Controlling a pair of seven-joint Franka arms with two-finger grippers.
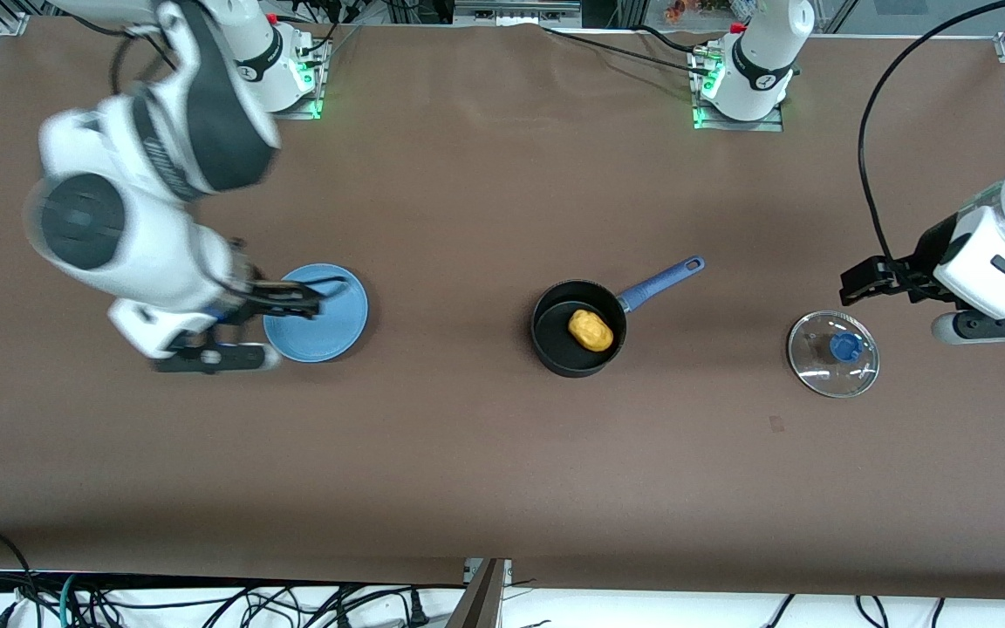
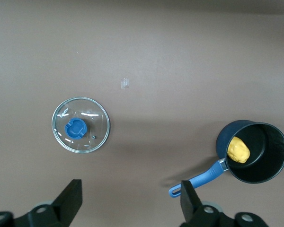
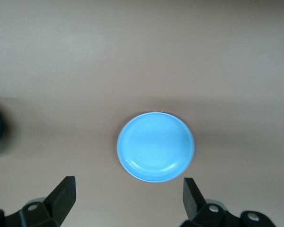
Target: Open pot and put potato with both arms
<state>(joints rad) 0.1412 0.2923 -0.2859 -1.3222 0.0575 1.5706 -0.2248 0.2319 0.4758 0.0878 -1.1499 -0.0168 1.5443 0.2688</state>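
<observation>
The black pot [image 1: 557, 343] stands uncovered mid-table, its blue handle [image 1: 661, 283] pointing toward the left arm's base. The yellow potato [image 1: 591, 331] lies inside it. The glass lid [image 1: 833, 353] with its blue knob lies flat on the table toward the left arm's end. My left gripper [image 1: 857, 284] is open and empty, up over the table beside the lid. In the left wrist view I see the lid [image 2: 80, 125], the pot [image 2: 262, 158], the potato [image 2: 238, 150] and my gripper [image 2: 131, 198]. My right gripper [image 1: 311, 299] is open and empty over the plate's edge.
A flat light-blue plate [image 1: 332, 336] lies toward the right arm's end of the table; it also shows in the right wrist view [image 3: 155, 146], past my right gripper [image 3: 128, 196]. Both arm bases stand along the table's back edge.
</observation>
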